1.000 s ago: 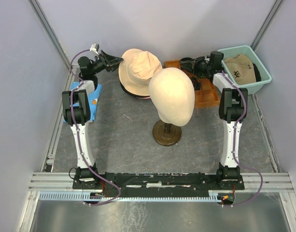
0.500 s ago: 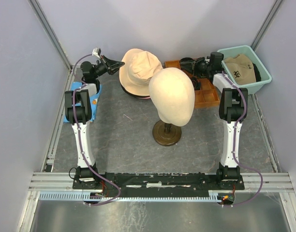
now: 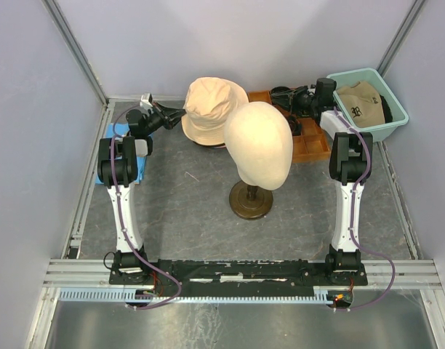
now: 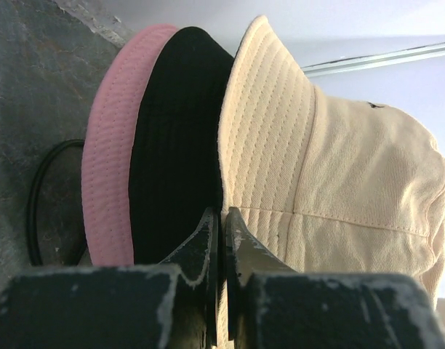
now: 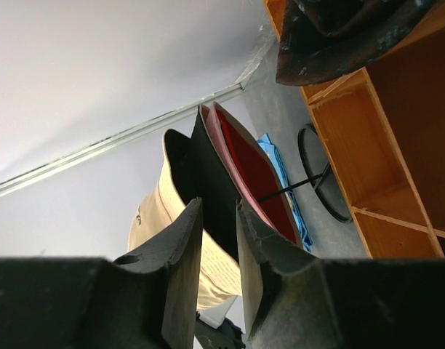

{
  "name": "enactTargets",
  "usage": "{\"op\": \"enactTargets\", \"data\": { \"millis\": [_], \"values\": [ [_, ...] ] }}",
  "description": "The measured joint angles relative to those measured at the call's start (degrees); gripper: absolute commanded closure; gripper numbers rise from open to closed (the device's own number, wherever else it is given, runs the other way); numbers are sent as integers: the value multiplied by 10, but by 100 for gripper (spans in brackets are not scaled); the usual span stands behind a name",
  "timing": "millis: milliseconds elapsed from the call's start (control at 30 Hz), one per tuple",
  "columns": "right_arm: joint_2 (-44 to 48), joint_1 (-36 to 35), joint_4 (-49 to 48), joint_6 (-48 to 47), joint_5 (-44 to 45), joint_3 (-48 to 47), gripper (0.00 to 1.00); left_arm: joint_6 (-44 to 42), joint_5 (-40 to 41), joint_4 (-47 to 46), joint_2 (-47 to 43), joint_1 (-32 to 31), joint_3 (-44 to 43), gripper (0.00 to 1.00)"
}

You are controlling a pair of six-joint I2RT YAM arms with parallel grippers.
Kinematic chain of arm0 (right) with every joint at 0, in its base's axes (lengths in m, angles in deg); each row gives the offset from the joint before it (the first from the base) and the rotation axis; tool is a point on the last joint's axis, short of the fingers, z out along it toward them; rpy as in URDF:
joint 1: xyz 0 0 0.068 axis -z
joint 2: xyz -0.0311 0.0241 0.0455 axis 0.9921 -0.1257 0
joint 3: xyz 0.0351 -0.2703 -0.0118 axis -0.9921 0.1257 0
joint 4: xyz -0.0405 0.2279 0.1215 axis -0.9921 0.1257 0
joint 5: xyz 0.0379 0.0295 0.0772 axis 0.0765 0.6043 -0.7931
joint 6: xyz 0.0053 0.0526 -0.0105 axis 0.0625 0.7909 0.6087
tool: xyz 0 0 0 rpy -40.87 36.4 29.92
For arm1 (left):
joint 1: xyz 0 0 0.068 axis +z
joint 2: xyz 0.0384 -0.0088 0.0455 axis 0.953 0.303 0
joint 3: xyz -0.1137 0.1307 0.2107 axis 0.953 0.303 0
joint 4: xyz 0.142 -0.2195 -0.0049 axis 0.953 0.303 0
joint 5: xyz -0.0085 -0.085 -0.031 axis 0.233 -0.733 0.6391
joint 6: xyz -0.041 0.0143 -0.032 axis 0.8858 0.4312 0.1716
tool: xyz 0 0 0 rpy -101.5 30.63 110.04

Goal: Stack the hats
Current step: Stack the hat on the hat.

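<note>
Three hats lie stacked at the back, left of centre: a beige hat (image 3: 211, 105) on top, a black one (image 4: 175, 145) under it and a pink bucket hat (image 4: 110, 160) at the bottom. My left gripper (image 3: 180, 113) (image 4: 222, 214) is shut on the left brim of the beige hat (image 4: 339, 189), which is tilted up off the black one. A tan cap with a black emblem (image 3: 361, 102) lies in the teal tub (image 3: 397, 116). My right gripper (image 3: 277, 94) (image 5: 219, 207) stands open over the wooden tray, pointing at the stack, with nothing between its fingers.
The cream mannequin head (image 3: 259, 142) on its brown stand rises mid-table and hides part of the stack's right side. An orange wooden tray (image 3: 310, 145) (image 5: 382, 145) holds a dark fabric item (image 5: 339, 29). A blue sheet (image 3: 131, 163) lies under the left arm.
My left gripper has shut on the beige hat's brim and swung down. The beige hat has shifted right and come down on its left side. The right arm has not moved.
</note>
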Motion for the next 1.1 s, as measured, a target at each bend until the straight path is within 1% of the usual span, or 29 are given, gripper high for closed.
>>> {"op": "enactTargets", "data": {
  "millis": [367, 600, 967, 1100],
  "values": [
    [0, -3, -12, 3, -31, -13, 67, 0, 13, -38, -19, -3, 52, 97],
    [0, -3, -27, 1, -54, -13, 66, 15, 28, -64, -24, -11, 79, 97],
    [1, -4, -23, -25, -74, -12, 66, 7, 69, -72, -97, -13, 193, 97],
    [3, -8, -27, -24, -86, -6, 62, -5, 84, -76, -119, -12, 223, 97]
  ]
}}
